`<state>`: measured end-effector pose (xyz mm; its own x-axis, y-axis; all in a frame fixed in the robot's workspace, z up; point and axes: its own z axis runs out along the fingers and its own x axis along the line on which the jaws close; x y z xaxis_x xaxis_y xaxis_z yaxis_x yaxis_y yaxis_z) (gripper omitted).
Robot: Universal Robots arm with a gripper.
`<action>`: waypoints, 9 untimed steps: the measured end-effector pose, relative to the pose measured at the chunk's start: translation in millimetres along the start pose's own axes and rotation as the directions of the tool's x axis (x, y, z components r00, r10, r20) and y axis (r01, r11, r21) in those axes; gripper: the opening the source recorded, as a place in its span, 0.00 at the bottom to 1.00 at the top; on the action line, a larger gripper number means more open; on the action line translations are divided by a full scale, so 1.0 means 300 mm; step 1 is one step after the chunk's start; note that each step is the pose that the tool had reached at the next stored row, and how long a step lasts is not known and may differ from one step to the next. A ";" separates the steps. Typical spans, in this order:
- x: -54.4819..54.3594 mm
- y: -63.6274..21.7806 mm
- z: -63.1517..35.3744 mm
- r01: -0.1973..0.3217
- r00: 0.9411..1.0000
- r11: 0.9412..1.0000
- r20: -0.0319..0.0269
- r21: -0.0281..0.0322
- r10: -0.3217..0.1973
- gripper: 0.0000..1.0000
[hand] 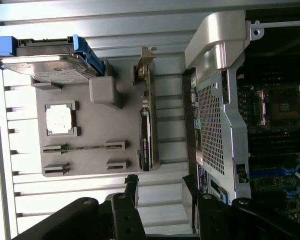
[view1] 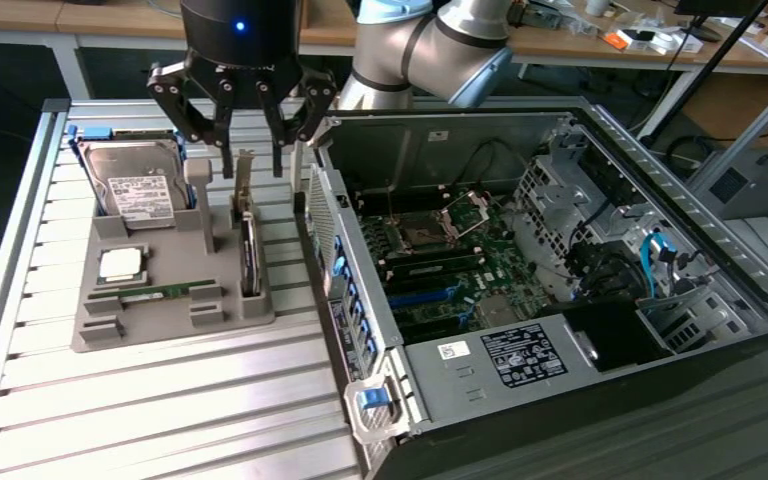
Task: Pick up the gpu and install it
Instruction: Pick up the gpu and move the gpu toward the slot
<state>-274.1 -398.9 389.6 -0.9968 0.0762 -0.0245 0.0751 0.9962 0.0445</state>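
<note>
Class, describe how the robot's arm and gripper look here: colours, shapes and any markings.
The arm is built of rounded silver-grey tube segments with a pale blue cap on one joint. The gripper has a glossy black round body carrying a small blue light; its jaws are black jointed links with round pivot pins.

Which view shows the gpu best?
Wrist view: the gpu stands on edge in the grey tray, full length unobstructed. Exterior view shows it foreshortened, below the open gripper.
</note>
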 end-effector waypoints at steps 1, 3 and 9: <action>0.000 0.000 0.001 0.000 1.000 1.000 0.000 0.000 0.000 0.48; 0.000 0.000 0.003 0.000 1.000 1.000 0.000 0.000 0.000 0.48; 0.000 0.000 0.010 0.000 1.000 1.000 0.000 0.000 0.000 0.48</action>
<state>-274.1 -398.9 386.7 -0.9968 0.0762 -0.0244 0.0751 0.9962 0.0443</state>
